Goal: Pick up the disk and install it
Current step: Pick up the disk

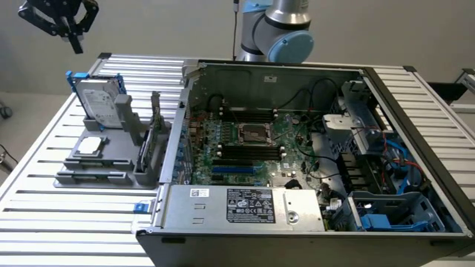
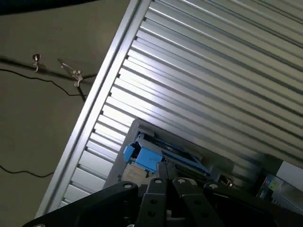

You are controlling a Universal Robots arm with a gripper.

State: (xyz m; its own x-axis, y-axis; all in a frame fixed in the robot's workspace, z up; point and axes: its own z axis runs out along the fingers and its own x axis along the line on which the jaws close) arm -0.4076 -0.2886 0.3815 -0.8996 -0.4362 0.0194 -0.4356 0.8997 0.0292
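The disk (image 1: 99,101), silver-grey with a white label and a bright blue carrier, leans upright in a grey holder (image 1: 104,161) on the table at the exterior view's left. My gripper (image 1: 74,44) hangs high above and behind it, near the table's far left corner, shut and holding nothing. In the wrist view the disk's blue carrier (image 2: 147,157) shows just beyond my black fingers (image 2: 166,189), which are pressed together.
An open computer case (image 1: 312,156) with motherboard, cables and blue drive bays fills the table's middle and right. The grey holder also carries a small silver chip (image 1: 90,146) and a thin dark upright card (image 1: 156,119). The ribbed aluminium table (image 2: 213,71) borders floor with cables (image 2: 42,78).
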